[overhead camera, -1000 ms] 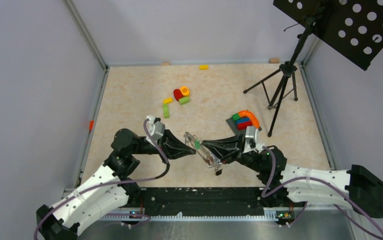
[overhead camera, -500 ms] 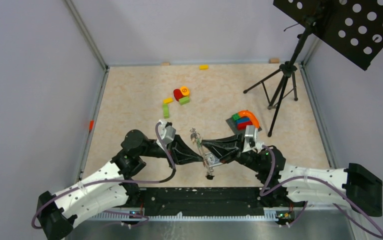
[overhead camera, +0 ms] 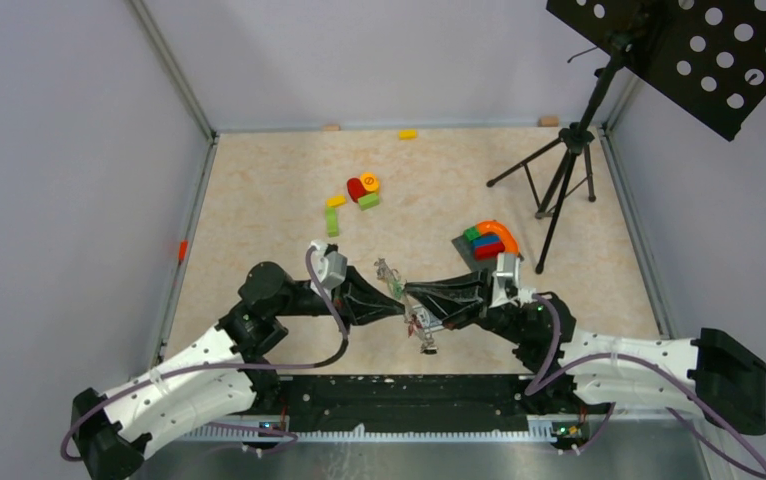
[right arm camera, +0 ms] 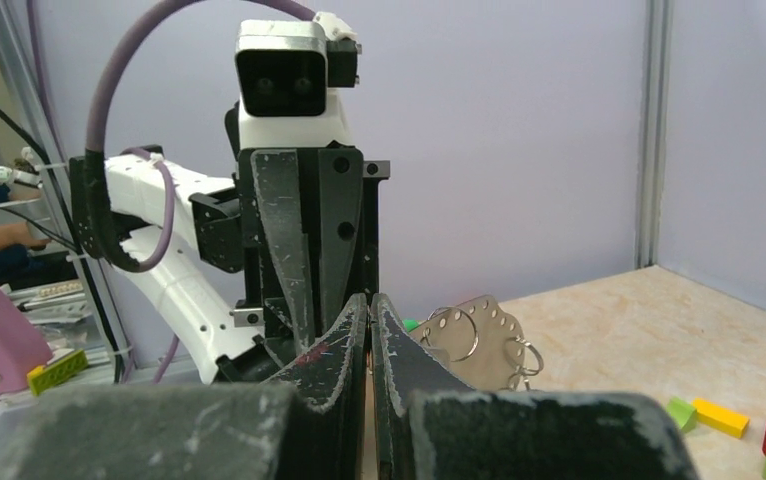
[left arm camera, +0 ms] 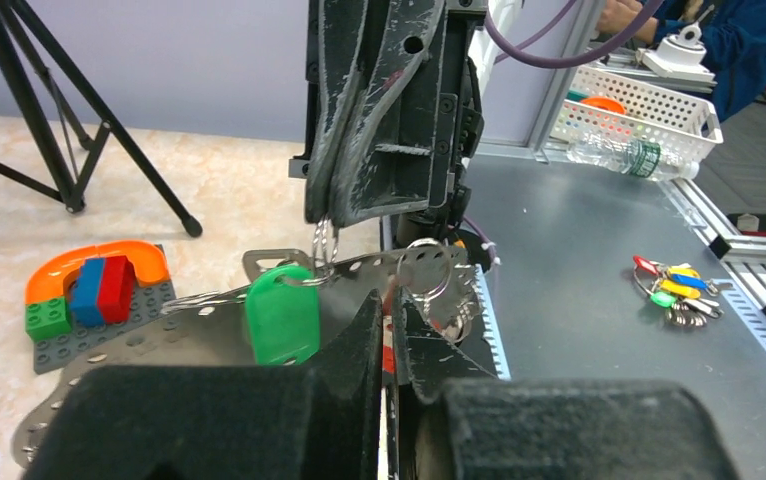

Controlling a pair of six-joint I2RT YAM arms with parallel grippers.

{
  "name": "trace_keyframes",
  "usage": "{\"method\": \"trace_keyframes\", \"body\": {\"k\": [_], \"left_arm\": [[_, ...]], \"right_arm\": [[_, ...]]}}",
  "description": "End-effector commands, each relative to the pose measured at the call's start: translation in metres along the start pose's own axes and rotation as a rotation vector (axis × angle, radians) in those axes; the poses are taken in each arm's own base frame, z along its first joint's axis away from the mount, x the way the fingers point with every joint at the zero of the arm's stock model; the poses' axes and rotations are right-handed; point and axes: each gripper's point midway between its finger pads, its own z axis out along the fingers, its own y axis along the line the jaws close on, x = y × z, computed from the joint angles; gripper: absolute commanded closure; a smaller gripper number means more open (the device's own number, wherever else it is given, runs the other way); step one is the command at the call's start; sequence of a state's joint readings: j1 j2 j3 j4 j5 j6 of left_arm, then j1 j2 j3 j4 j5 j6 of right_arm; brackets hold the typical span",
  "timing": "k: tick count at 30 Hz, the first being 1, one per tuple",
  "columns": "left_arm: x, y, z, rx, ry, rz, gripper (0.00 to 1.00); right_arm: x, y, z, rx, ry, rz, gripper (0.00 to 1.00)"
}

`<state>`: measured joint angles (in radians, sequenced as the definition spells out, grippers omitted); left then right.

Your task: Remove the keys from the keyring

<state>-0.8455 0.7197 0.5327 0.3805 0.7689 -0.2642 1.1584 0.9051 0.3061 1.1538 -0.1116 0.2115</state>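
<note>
Locate the keyring [overhead camera: 414, 308] held above the table [overhead camera: 259, 200] near its front edge, between both hands. One green-tagged key [left arm camera: 282, 312] hangs from it; any tag print is too small to read. The right hand [left arm camera: 326, 215] is pinched closed on the keyring's thin loop. The left hand [left arm camera: 387, 318] shows a narrow slit; you cannot tell its grip. Toy blocks [overhead camera: 487, 240] sit near, behind the right hand.

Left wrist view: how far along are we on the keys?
Done: nothing I can see. In hand: the right gripper, jaws shut, pinches the small ring of the green-tagged key, which hangs on the grey perforated metal keyring; left gripper meets it, grip unclear. Left: every key.
</note>
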Motion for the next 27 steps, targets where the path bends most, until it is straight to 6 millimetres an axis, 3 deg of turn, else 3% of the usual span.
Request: {"method": "trace_keyframes", "body": {"k": [1, 8, 27], "left_arm": [[-0.009, 0.004, -0.003, -0.041, -0.029, 0.058, 0.9], [-0.014, 0.004, -0.005, -0.055, -0.054, 0.07, 0.83], [-0.031, 0.004, 0.0, -0.041, -0.109, 0.094, 0.79]], "right_arm": [[-0.039, 0.019, 0.001, -0.077, -0.136, 0.003, 1.0], [-0.04, 0.024, 0.002, -0.105, -0.136, 0.003, 1.0], [-0.019, 0.022, 0.003, -0.111, -0.07, 0.002, 1.0]]}}
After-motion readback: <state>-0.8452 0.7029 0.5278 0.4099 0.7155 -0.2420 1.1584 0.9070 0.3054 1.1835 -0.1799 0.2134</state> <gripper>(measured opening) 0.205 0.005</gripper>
